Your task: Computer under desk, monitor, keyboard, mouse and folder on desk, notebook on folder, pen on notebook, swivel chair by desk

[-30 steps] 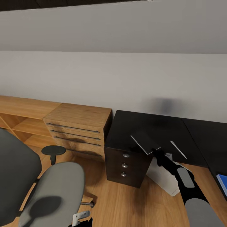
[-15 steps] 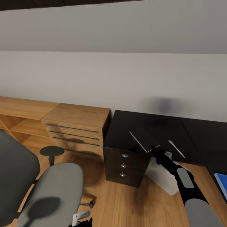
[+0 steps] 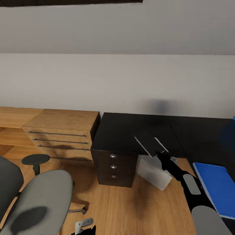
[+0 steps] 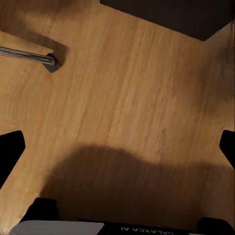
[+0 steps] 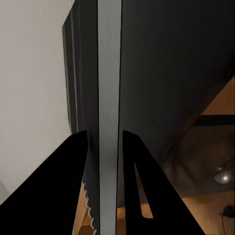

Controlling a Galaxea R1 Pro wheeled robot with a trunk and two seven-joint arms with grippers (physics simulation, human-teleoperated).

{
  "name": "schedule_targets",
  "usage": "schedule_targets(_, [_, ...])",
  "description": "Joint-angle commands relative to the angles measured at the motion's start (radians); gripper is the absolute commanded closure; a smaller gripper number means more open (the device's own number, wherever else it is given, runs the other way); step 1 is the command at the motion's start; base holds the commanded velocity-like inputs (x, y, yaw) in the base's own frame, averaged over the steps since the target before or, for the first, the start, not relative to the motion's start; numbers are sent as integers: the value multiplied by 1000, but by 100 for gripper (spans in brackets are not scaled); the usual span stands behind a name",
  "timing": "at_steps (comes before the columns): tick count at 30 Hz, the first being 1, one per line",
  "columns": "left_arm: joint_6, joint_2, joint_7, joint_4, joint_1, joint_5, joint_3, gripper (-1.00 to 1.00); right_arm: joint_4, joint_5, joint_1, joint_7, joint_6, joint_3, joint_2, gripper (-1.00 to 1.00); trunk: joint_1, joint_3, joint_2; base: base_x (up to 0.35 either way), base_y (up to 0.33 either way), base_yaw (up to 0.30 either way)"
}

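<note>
My right gripper is shut on the lower corner of the thin dark grey notebook, holding it tilted above the front edge of the black desk. In the right wrist view the fingers pinch the notebook's pale edge. The thin white pen lies on the desk just beyond the notebook. The blue folder rests flat on the desk's right wing. Under the desk stands the light grey computer. The grey swivel chair is at the lower left. My left gripper hangs open over the floor.
A light wooden drawer unit and low shelving stand left of the desk, against the white wall. The desk's three drawers with silver knobs face me. A chair caster leg lies on the wooden floor. A blurred blue shape shows at the right edge.
The whole view has swung to the right, so the desk and chair sit further left and more of the folder shows. The right gripper still holds the notebook, now close beside the pen.
</note>
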Motion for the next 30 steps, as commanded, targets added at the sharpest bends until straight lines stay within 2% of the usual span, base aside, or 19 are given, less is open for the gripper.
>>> schedule_targets(1, [4,1,8,-2,0,9,-5,-100,0,-4,-1,1,8,-3,0,100,0,-1,-1,-222,-223,-259])
schedule_targets(10, [4,0,7,-2,0,9,-5,-100,0,-4,-1,3,8,-3,-1,100,0,-1,-1,-233,-227,-217])
schedule_targets(18, [2,1,7,15,0,9,-5,-100,-2,-4,-1,6,10,-3,-2,100,0,-1,-1,-123,-113,-33])
schedule_targets(22, [-38,1,7,18,0,9,-5,-100,-3,-4,-1,6,11,-3,-3,100,0,-1,-1,-13,-12,-3])
schedule_targets(30, [-72,1,7,43,0,9,-5,-100,-5,-4,-1,6,13,-4,-4,100,-31,24,55,-2,-2,-1])
